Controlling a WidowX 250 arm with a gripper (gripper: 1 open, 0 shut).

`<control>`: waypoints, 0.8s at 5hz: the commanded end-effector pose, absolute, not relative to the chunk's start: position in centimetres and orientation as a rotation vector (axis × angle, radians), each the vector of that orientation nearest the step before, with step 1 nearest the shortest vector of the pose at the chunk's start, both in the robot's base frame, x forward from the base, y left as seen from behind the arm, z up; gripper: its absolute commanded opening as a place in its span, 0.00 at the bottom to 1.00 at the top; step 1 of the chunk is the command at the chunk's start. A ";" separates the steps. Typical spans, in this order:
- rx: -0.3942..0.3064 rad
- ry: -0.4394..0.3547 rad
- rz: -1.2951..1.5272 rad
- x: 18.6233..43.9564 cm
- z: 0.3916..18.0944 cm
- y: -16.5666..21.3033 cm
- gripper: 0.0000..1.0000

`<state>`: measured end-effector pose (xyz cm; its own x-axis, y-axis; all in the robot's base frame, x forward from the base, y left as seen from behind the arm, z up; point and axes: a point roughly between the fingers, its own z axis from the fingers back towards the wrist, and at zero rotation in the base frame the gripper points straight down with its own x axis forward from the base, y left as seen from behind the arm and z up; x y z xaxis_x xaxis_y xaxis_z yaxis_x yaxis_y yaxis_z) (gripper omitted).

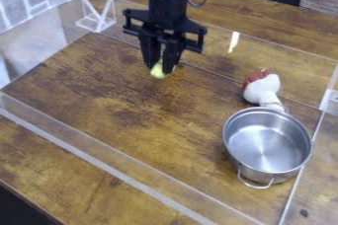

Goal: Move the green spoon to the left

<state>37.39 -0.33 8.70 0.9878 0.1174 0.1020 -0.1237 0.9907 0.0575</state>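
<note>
Above the far middle of the counter [119,120], my hand [162,66] points down and grips the green spoon [160,70], well left of the steel pot [267,142].

green spoon [160,69] mostly behind tool [162,63]

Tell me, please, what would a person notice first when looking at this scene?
First the black tool, pointing down over the middle of the wooden table, closed on the green spoon, whose pale tip shows between its fingers. Next the shiny steel pot at the near right. Just behind it lies a red-and-white toy.
</note>
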 end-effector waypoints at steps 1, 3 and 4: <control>0.042 -0.188 0.050 39.7 10.1 -0.4 0.00; 0.000 -0.198 0.053 41.0 10.8 -0.3 0.00; -0.028 -0.203 0.054 41.7 11.4 -0.3 0.00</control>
<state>40.93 -0.94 9.13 0.9899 0.0445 0.1346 -0.0406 0.9987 -0.0315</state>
